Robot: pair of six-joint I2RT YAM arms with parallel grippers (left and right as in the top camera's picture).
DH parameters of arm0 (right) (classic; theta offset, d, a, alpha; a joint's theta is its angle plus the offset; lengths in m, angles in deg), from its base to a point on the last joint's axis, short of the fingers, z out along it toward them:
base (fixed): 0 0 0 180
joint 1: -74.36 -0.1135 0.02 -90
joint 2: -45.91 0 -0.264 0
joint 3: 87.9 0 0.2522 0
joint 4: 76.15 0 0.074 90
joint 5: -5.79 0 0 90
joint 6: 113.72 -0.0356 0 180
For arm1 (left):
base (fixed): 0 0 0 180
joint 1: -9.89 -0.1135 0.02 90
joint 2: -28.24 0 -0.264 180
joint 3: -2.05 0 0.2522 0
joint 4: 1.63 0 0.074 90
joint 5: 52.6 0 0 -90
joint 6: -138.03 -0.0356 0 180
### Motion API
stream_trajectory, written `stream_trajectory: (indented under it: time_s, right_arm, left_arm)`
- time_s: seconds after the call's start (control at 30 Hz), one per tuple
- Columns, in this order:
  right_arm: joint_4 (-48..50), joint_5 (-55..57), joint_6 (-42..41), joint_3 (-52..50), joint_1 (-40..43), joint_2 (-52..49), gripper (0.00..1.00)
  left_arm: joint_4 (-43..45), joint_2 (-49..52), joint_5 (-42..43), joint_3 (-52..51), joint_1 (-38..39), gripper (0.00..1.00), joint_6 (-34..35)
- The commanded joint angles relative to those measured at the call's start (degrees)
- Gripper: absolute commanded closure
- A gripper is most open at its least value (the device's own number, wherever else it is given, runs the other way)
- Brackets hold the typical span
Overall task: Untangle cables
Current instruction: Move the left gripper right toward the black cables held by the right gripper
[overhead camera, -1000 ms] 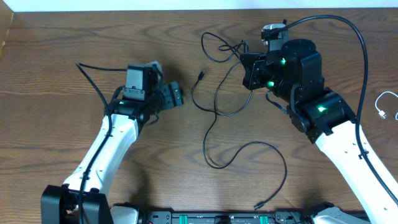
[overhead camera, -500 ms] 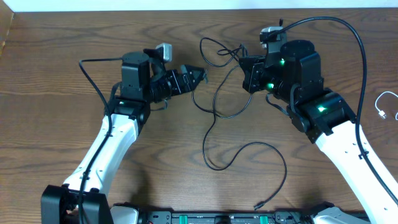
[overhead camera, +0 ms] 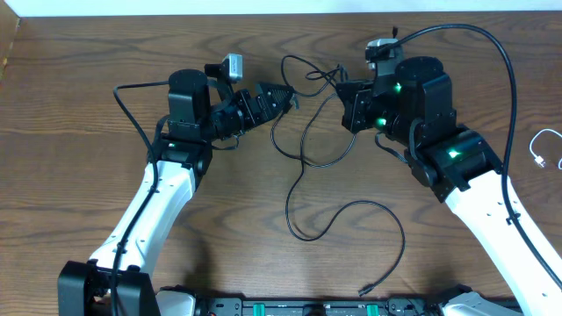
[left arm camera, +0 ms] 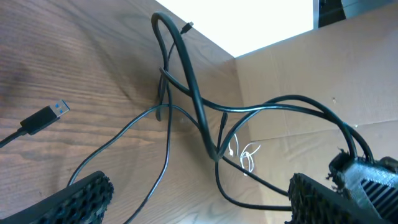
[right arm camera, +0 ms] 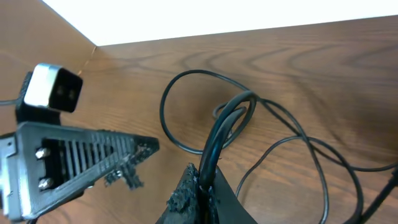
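1. At about 12 o'clock on the tabletop point(overhead camera: 88, 53), the black cables point(overhead camera: 303, 154) lie in a loose tangle between the two arms. The loops crowd toward the far edge. One long strand curls down toward 6 o'clock and ends in a small plug point(overhead camera: 364, 290) near the front edge.
2. The right end effector point(right arm camera: 202, 183) sits at roughly 1 o'clock of the tangle. Its fingers are clamped together on a bunch of black strands, which rise out of the grip in a narrow loop lifted off the wood.
3. The left end effector point(overhead camera: 281, 98) sits at roughly 10 o'clock of the tangle and points toward 3 o'clock. Its fingers are spread wide apart and hold nothing.
4. From the left wrist, the two fingertips point(left arm camera: 84, 196) show in the bottom corners. Several black strands cross the space ahead of them, one arching up off the tabletop. Whether any strand touches a finger cannot be told.
5. A USB plug point(left arm camera: 46, 118) lies flat on the wood at 9 o'clock in that wrist view, apart from both fingers.
6. A white cable point(overhead camera: 544, 151) lies coiled at the 3 o'clock edge of the tabletop, well apart from the black tangle and beyond the right arm.
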Motion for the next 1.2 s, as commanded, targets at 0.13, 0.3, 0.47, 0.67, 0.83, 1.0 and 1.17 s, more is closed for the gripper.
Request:
stream_trajectory:
  time_s: [0.13,0.3,0.47,0.67,0.83,1.0,1.17]
  right_arm:
    - [-0.09,-8.39,0.92,1.27,-0.39,0.13,0.99]
    - [0.02,-14.36,0.92,1.27,-0.39,0.13,0.99]
    - [0.04,-17.86,0.92,1.27,-0.39,0.13,0.99]
    - [0.04,-18.14,0.94,1.27,-0.39,0.13,0.99]
    - [0.0,-17.68,0.98,1.27,-0.39,0.13,0.99]
    - [-0.2,-16.57,0.96,1.27,-0.39,0.13,0.99]
    - [-1.36,-14.21,2.49,1.27,-0.33,0.13,0.99]
  left_arm:
    - [0.26,-0.7,-0.81,0.61,-0.13,0.09,1.31]
    - [-0.02,-0.7,-3.43,0.61,-0.13,0.09,1.29]
    - [-1.38,-0.59,-7.72,0.61,-0.13,0.09,1.07]
    - [-4.11,0.44,-10.25,0.61,-0.11,0.51,1.09]
    - [-4.37,0.7,-10.23,0.61,-0.13,0.92,1.11]
    - [-4.5,0.7,-10.23,0.61,-0.13,0.92,1.11]
    - [-4.28,0.7,-10.29,0.61,-1.16,0.93,1.05]
